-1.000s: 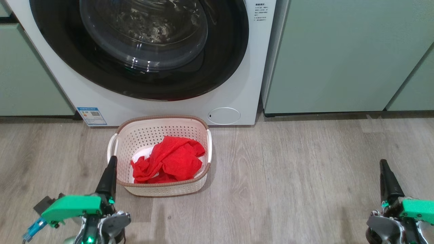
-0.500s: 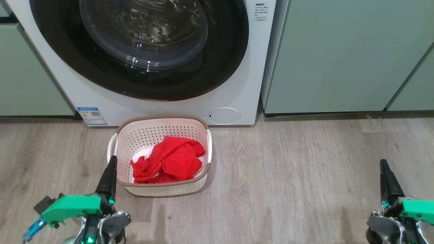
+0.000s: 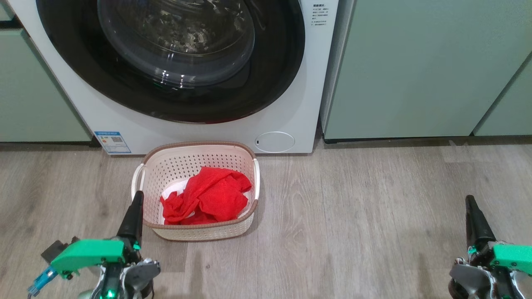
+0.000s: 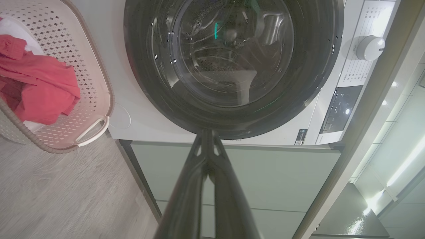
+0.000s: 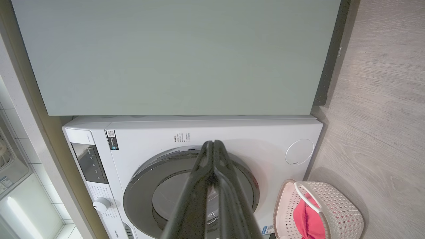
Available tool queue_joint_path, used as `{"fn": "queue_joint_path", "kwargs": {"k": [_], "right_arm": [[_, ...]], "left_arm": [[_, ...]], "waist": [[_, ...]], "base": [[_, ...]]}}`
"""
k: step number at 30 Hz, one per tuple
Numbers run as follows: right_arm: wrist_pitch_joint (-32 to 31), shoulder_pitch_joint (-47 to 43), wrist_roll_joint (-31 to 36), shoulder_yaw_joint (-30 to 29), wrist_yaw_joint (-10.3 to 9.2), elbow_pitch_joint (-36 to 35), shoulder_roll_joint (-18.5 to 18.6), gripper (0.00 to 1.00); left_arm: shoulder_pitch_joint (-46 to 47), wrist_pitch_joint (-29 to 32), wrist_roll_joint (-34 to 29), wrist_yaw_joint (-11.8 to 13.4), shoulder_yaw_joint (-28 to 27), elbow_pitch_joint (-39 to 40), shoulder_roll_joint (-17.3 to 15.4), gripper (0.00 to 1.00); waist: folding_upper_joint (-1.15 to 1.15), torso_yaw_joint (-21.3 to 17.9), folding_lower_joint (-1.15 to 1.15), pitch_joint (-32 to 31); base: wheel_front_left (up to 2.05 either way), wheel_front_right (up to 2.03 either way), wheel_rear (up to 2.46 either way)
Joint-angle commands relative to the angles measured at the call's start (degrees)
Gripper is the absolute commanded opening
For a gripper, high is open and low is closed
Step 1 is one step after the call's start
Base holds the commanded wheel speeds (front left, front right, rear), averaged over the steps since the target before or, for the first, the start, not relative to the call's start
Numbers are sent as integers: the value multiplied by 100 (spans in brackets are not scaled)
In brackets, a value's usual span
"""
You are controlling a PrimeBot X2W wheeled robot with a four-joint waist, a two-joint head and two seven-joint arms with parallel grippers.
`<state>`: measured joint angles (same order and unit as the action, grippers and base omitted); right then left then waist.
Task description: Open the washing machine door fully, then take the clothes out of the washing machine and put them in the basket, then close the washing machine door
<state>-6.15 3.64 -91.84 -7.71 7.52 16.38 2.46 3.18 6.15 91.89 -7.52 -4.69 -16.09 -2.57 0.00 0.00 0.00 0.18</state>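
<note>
The white washing machine (image 3: 303, 74) stands ahead with its round black-framed door (image 3: 174, 62) shut flat against its front; the door (image 4: 232, 63) also faces my left wrist camera. On the floor before it sits the cream basket (image 3: 195, 230) holding the crumpled red clothes (image 3: 205, 201). The basket (image 5: 345, 212) and the clothes (image 5: 307, 220) show at the lower right of the right wrist view too. My left gripper (image 3: 136, 198) is shut and empty, just left of the basket's near corner. Far to the right, my right gripper (image 3: 469, 201) is shut and empty above the floor.
Pale green cabinets (image 3: 415, 70) flank the machine on both sides. A small round white cover (image 3: 274, 142) sits low on the machine's front, and a blue label sticker (image 3: 112, 142) at its lower left. Wood-look floor (image 3: 353, 216) lies open between the grippers.
</note>
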Motion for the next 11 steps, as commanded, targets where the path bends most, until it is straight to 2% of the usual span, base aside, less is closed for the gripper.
{"fn": "queue_joint_path", "kwargs": {"k": [1,11], "right_arm": [[-33,254,-33,119,-3,-235,42,0],[-33,254,-33,120,-3,-235,42,0]], "left_arm": [[301,34,29,3,-183,206,-31,0],[301,34,29,3,-183,206,-31,0]], "waist": [[0,0,0,0],[0,0,0,0]], "base": [[0,0,0],[0,0,0]]}}
